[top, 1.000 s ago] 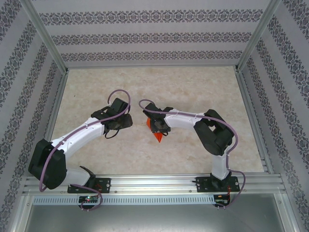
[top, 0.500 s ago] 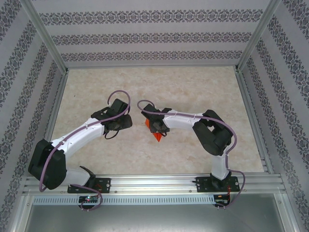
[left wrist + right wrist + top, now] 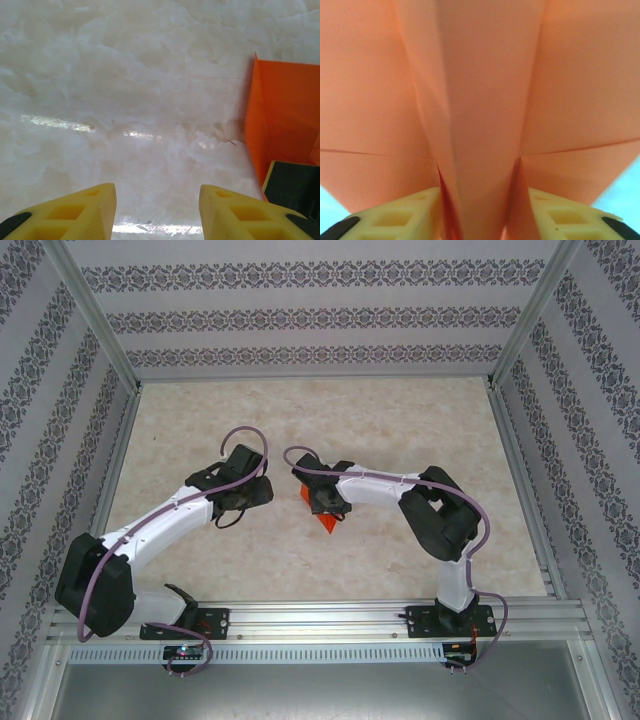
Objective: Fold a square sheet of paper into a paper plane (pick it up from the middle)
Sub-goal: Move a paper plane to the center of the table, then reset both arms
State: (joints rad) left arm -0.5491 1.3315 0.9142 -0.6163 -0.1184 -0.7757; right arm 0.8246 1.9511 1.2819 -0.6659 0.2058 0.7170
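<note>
Above the arms, the overhead view showed the paper plane (image 3: 326, 523) lying near the middle of the counter (image 3: 400, 420), its orange point aimed toward the bases. The right gripper (image 3: 322, 502) sat over its wider end, and the left gripper (image 3: 262, 492) hung just beside it to the left, apart from the paper. How either pair of jaws stood could not be read from up there.

From the left wrist, the left gripper (image 3: 157, 200) had its yellow fingers (image 3: 75, 210) well apart with bare counter between them, holding nothing. A raised orange flap of the paper plane (image 3: 282, 110) stood at the right edge, a height the overhead view flattened out.

Close in from the right wrist, the centre fold of the paper plane (image 3: 480, 125) ran down between the right gripper's fingers (image 3: 400, 212), one on each side. Whether they pinched the fold or merely flanked it, I could not tell.

The likely risks, as I judged them: if the right jaws let go unsupported, the springy creases could open and the wings splay. A sideways drag could slide or crumple the thin paper, and the left gripper closing in blindly might catch that upright flap.
</note>
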